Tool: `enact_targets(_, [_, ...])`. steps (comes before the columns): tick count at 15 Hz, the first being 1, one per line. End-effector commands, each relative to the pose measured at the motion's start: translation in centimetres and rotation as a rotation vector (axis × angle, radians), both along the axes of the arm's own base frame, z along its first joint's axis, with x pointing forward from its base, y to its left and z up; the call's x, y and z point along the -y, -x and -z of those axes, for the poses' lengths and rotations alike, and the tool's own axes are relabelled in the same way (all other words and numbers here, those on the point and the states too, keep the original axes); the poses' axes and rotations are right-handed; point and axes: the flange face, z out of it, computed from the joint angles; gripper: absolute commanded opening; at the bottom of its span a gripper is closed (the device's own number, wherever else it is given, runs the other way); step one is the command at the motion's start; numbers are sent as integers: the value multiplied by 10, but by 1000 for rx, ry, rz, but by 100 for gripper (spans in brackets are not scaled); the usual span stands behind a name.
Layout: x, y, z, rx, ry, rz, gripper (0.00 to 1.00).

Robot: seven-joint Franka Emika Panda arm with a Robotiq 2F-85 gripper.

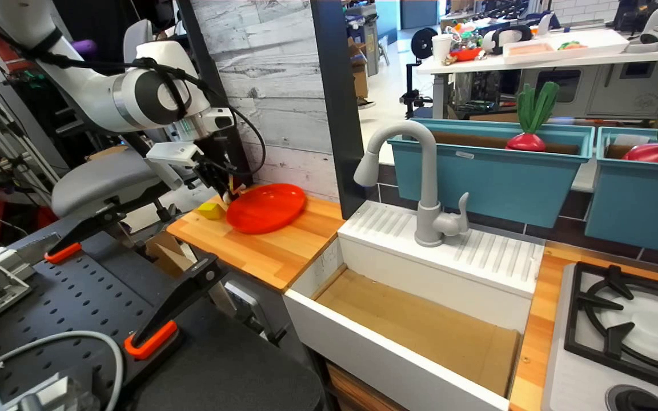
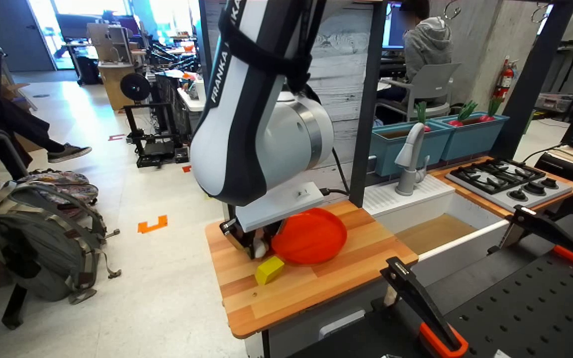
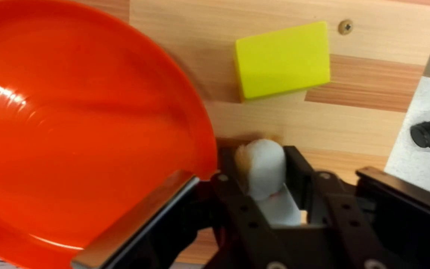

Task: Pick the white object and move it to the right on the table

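A large white and black arm (image 2: 286, 144) leans in from above in both exterior views. A white sink (image 1: 386, 368) adjoins a small, light-brown wooden counter (image 2: 311, 286), and the arm ends over that counter. On it lies a round, glossy red-orange plate (image 2: 311, 236). Beside the plate, the black pincer (image 3: 260, 162) points down at the counter, low over it. Its two fingers stand partway apart, with something between them. In the wrist view, the finger nearer the plate overlaps its rim; whether they touch, I cannot tell. A yellow block (image 3: 284, 61) rests on the counter near both plate and pincer, but apart from them. Smallest is the white lump (image 3: 267, 170), rounded, with a brownish patch on one side. The pincer is opening around it, a finger on each side, so the lump sits between the fingertips, just beside the plate's rim. It is close to the counter; whether its underside meets the surface cannot be told from these angles.
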Motion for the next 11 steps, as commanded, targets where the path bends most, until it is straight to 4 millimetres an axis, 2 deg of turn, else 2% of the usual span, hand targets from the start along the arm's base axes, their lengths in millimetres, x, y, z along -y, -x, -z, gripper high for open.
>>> enact_targets(1, [-11, 1, -17, 14, -10, -16, 69])
enact_targets(5, [-17, 17, -61, 57, -53, -3, 98])
enact_targets(8, [-13, 44, -99, 85, -63, 10, 100])
enact_targets(9, [-19, 17, -70, 67, -64, -6, 100])
enact_targets(11, [-17, 31, -90, 71, -68, 0, 100])
